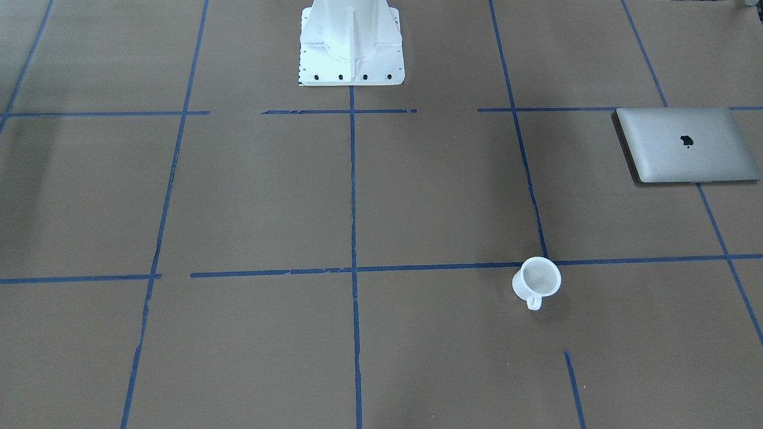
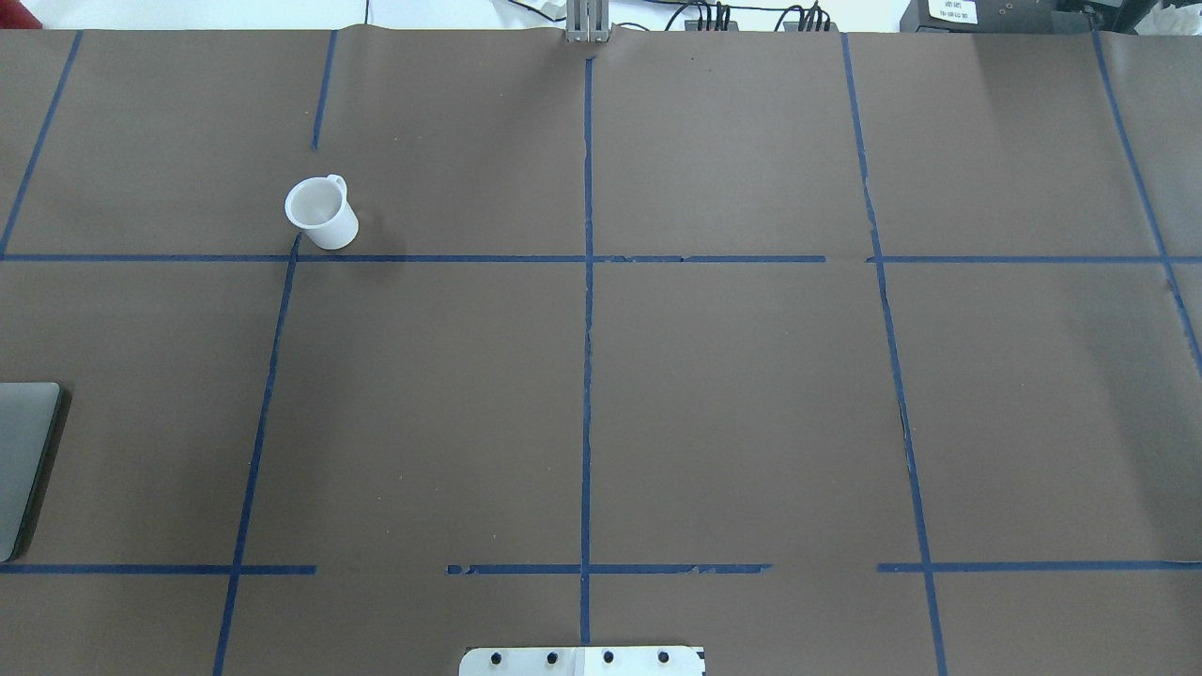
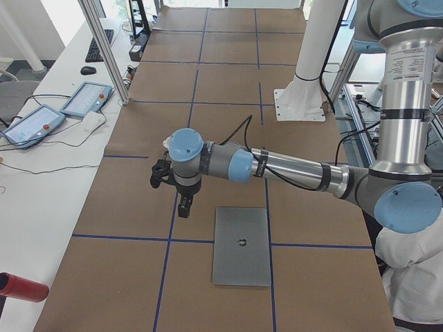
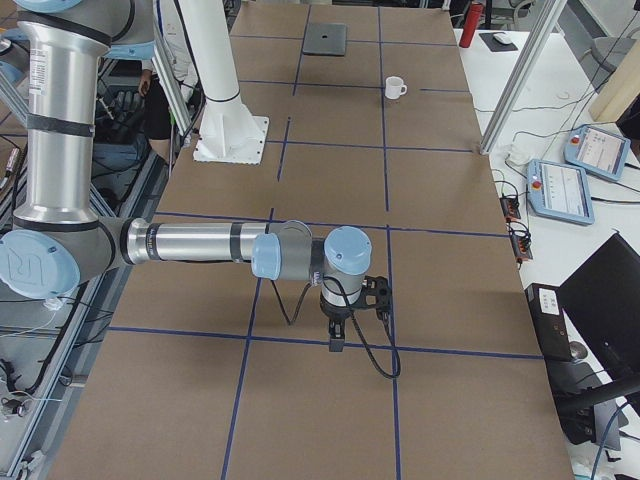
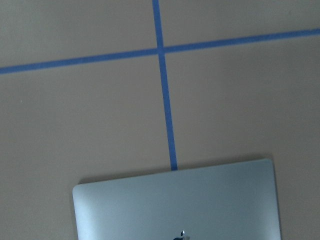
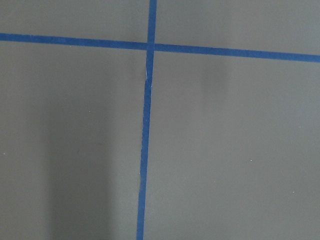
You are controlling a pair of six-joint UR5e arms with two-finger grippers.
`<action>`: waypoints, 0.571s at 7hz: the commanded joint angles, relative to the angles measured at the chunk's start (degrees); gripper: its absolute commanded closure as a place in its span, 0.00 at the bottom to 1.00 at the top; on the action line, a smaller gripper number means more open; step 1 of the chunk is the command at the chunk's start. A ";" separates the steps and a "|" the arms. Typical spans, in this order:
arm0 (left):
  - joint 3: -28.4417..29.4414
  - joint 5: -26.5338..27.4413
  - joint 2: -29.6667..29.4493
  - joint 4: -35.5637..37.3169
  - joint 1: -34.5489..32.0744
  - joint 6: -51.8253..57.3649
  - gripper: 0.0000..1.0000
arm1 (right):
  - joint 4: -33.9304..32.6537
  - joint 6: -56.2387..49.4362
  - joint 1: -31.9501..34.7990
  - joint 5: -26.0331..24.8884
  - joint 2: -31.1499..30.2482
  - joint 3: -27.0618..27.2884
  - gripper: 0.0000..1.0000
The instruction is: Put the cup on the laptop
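Observation:
The small white cup (image 1: 536,283) stands upright on the brown table, handle toward the operators' side; it also shows in the overhead view (image 2: 321,214) and far off in the exterior right view (image 4: 396,88). The closed silver laptop (image 1: 685,146) lies flat at the table's end on my left, cut off by the overhead view's left edge (image 2: 23,460). My left gripper (image 3: 185,205) hangs above the table between cup and laptop (image 3: 241,245); its wrist view shows the laptop's lid (image 5: 175,205). My right gripper (image 4: 336,340) hangs over bare table, far away. I cannot tell whether either is open or shut.
The white robot pedestal (image 1: 351,42) stands at the table's middle on my side. Blue tape lines (image 2: 587,376) grid the brown surface. Teach pendants (image 4: 560,190) and cables lie on the side bench, with aluminium posts (image 3: 104,48) along the table's far edge.

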 commanded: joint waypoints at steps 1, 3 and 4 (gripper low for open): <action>3.99 0.02 -11.32 0.02 8.79 -7.44 0.00 | 0.00 0.00 0.00 -0.05 0.00 0.00 0.00; 12.75 0.20 -23.18 -3.48 18.21 -24.20 0.00 | 0.00 0.00 0.00 -0.05 0.00 0.00 0.00; 18.54 1.50 -27.50 -7.59 20.85 -26.73 0.01 | 0.00 -0.09 0.00 0.04 0.00 0.00 0.00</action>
